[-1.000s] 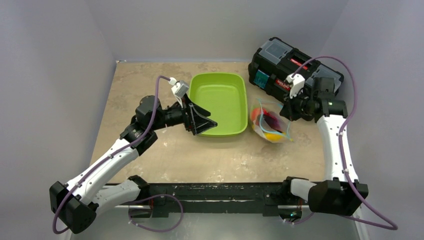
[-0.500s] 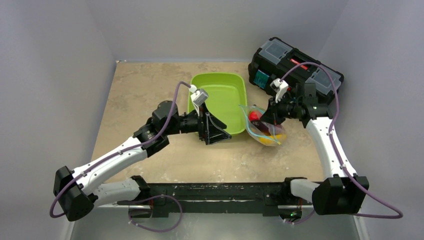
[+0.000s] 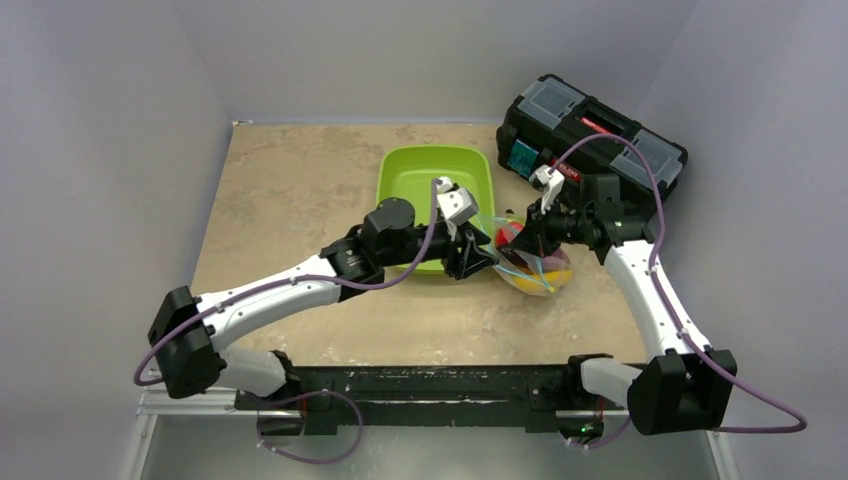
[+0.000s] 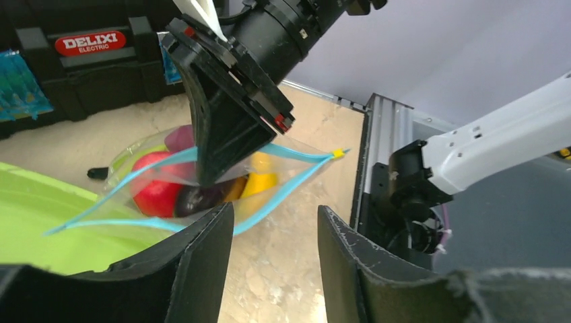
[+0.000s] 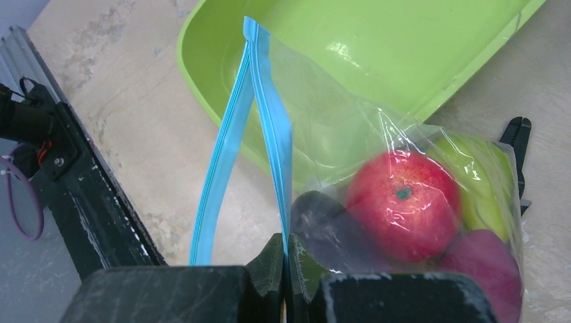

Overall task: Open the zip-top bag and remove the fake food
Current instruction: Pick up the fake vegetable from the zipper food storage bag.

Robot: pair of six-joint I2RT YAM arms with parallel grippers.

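Counter (image 3: 290,190) carries a lime-green tray (image 3: 430,170); the zip-top bag (image 5: 323,121) sits just beside its right edge, fake food (image 5: 402,205) inside. The right tool (image 5: 285,249) is clenched on the bag's teal strip. The left tool (image 4: 275,212), jaws apart and grasping nothing, hovers near.

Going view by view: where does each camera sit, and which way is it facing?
Top: above, behind the bases, looking down at the table; both arms show.
Left wrist: faces the bag held by the right arm; own open jaws below.
Right wrist: looks down past its shut jaws at bag and tray.
Shared: all see bag and tray.
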